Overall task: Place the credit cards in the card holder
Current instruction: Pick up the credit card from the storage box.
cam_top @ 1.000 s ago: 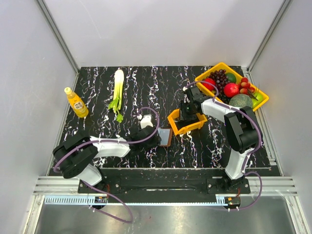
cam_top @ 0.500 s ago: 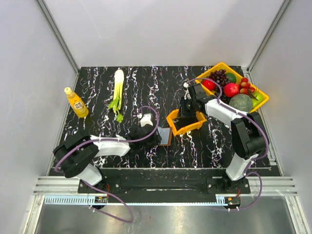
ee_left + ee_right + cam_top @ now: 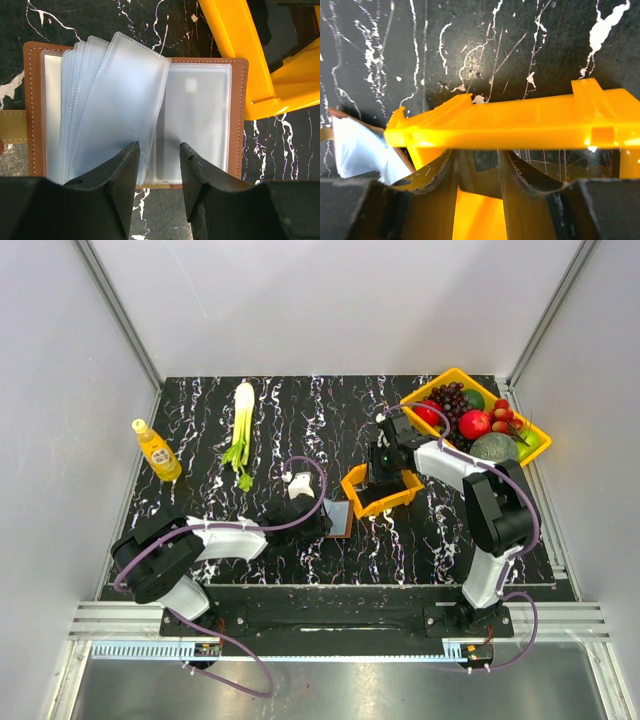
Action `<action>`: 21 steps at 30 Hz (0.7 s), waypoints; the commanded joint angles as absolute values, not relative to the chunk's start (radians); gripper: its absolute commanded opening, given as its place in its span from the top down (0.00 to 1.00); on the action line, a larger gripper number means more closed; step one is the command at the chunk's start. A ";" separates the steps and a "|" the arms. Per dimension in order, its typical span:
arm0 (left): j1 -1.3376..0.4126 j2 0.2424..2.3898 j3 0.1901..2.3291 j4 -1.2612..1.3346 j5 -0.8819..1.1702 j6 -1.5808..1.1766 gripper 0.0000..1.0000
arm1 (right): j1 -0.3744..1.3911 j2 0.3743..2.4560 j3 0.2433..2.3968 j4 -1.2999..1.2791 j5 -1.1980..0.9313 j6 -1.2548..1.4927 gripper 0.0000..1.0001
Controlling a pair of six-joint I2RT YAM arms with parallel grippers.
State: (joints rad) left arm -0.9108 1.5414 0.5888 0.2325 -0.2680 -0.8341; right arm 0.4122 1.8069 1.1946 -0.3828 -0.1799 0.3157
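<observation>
Card holder [image 3: 200, 120] lies open and flat on the worktop [image 3: 470, 40], brown cover down, directly under the left fingers [image 3: 132, 162]. Its clear sleeves [image 3: 120, 100] fan out on the left of those fingers, the top one tilted, while a single sleeve lies flat on the right. The left fingers stand partly apart over the holder's near edge. The holder's middle shows in the gap and nothing is pinched between them. Whether the tips touch the plastic cannot be told.

Just ahead and to the right of these fingers sits the orange bin [image 3: 235, 45], close against the holder's right edge.

The right fingers [image 3: 445, 170] reach down into that bin, also partly apart, and one bin wall runs across just ahead of their tips. A dark flat piece [image 3: 480, 170] stands between them. Whether it is one of the cards, and whether the fingers pinch it, cannot be told. The holder's corner shows to their left.

Beyond and right of the right fingers is a fruit basket [image 3: 475, 415]. Well off to the left of the left fingers are a bottle [image 3: 155, 450] and a green-white vegetable [image 3: 242, 420].
</observation>
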 commanded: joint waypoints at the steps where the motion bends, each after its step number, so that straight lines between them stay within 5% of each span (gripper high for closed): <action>1: -0.904 1.582 0.583 0.167 -0.242 -0.816 0.58 | 0.413 1.861 1.247 -0.399 -0.202 0.301 0.57; 11: -0.900 1.589 0.584 0.173 -0.236 -0.816 0.58 | 0.413 1.813 1.192 -0.345 -0.250 0.316 0.68; 21: -0.900 1.594 0.588 0.173 -0.229 -0.813 0.58 | 0.414 1.750 1.178 -0.334 -0.298 0.321 0.68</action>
State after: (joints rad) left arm -0.9058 1.5513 0.5938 0.2417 -0.2573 -0.8303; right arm 0.4118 1.8168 1.1828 -0.3656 -0.2485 0.3149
